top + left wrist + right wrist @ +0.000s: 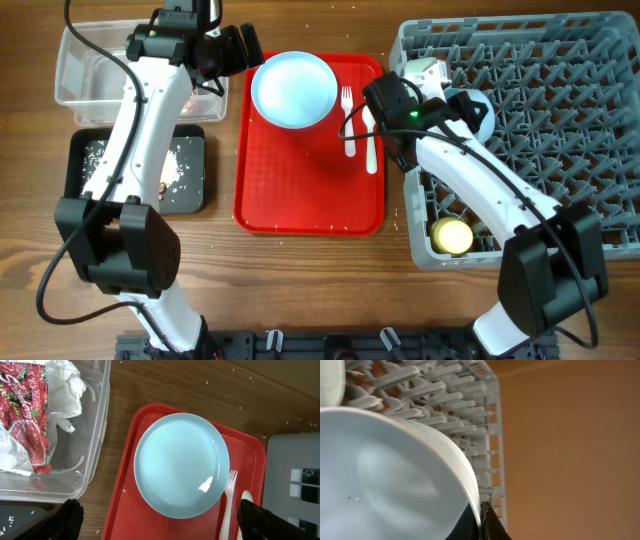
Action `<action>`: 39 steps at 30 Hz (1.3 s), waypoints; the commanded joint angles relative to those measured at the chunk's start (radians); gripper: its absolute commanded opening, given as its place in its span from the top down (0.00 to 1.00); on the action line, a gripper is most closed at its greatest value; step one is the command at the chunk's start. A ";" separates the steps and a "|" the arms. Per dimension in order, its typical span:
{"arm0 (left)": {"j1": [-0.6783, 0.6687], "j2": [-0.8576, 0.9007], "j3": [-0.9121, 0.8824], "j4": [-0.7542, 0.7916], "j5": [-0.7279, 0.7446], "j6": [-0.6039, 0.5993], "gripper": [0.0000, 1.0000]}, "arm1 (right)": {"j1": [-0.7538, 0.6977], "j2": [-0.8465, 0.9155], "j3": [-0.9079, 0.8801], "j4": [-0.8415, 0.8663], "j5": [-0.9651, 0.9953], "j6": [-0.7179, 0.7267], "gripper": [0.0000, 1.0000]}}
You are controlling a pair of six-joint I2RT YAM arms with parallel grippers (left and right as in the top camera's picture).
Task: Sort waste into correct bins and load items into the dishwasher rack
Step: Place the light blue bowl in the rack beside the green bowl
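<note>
Wrapper (pixel 22 410) and napkin (pixel 62 387) lie in the clear tub (pixel 95 450), off to the left of the left gripper (pixel 160 517), whose jaws stand wide apart above the red tray (pixel 125 510). Below and ahead of those jaws sits the plate (pixel 180 465), pale blue, round, smooth and empty. Gripping its rim rather than its flat middle looks the sounder way to lift it. Fork (pixel 229 495) and spoon (pixel 245 497) lie just to the right of the plate. Further right, the right gripper (pixel 481 522) has its jaws pinched together on the rim of a bowl (pixel 385 475), glossy and clean, held at the rack (pixel 487 425). Seating it between pegs before letting go should stop it rolling.
</note>
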 commanded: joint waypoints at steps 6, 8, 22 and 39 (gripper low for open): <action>-0.001 -0.011 0.014 0.003 -0.002 -0.006 0.00 | -0.018 0.014 -0.003 -0.019 0.013 -0.013 0.96; -0.001 -0.011 0.014 0.003 -0.002 -0.006 0.00 | -0.018 0.014 -0.011 -0.014 0.013 -0.014 0.96; -0.001 -0.011 0.014 0.003 -0.002 -0.006 0.00 | 0.060 0.014 -0.071 -0.005 0.013 -0.018 0.78; -0.001 -0.011 0.014 0.003 -0.002 -0.006 0.00 | 0.105 -0.230 -0.021 0.084 -0.449 0.066 0.06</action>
